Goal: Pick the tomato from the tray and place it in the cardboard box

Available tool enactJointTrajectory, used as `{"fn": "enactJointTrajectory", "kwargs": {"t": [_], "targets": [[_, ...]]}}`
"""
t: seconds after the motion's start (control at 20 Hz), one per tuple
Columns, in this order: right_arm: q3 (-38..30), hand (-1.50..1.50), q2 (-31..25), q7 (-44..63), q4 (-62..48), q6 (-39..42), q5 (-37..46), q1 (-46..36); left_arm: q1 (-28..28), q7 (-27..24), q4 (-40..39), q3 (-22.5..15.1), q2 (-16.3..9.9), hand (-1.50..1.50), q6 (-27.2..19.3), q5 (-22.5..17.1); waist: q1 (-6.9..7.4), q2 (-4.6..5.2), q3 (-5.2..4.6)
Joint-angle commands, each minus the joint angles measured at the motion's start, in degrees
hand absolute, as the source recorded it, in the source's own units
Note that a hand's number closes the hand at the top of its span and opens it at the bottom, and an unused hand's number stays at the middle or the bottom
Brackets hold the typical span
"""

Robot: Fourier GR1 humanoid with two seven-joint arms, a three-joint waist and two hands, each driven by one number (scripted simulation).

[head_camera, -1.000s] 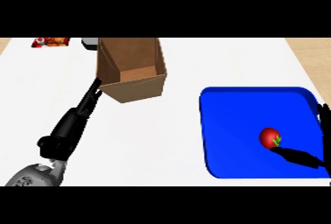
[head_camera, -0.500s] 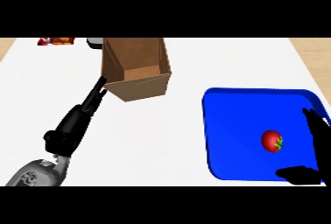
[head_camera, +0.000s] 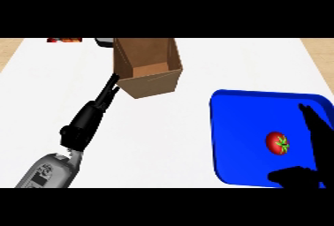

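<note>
A red tomato (head_camera: 278, 143) with a green stem lies on the blue tray (head_camera: 238, 128) at the right. My right hand (head_camera: 317, 141) is over the tray's right side, open: its fingers stretch up just right of the tomato and its thumb lies below it, neither touching it. An open cardboard box (head_camera: 149, 66) stands at the back, left of centre. My left hand (head_camera: 104, 95) reaches up along the box's left wall with straight fingers close to the box.
The white counter (head_camera: 163, 132) runs under everything. At the far back left edge sit a small red object (head_camera: 64, 40) and a dark object (head_camera: 104, 42), both partly cut off.
My right hand has moved in from the tray's right edge toward the tomato, with fingers raised beside it. The view has shifted slightly, and the left arm has stayed along the box.
</note>
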State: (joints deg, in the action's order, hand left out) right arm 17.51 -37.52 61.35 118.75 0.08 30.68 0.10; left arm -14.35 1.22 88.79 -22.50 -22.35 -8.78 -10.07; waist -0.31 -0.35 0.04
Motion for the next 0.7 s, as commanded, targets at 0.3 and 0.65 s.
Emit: {"fn": "enactJointTrajectory", "kwargs": {"t": [0.3, 0.65], "targets": [[-0.2, -1.5, 7.9, 3.7, -9.3, 3.7, 3.6, -2.5, 2.9, 1.9, 1.8, 0.0, 2.2, 0.0, 1.9, 3.9, 0.5, 0.31, -0.05], [-3.5, -1.5, 10.6, -4.9, -16.5, 1.6, 6.0, -0.5, 1.5, 1.9, -1.9, 3.4, 4.4, 0.0, 4.3, 5.6, 0.23, 0.35, -0.03]]}}
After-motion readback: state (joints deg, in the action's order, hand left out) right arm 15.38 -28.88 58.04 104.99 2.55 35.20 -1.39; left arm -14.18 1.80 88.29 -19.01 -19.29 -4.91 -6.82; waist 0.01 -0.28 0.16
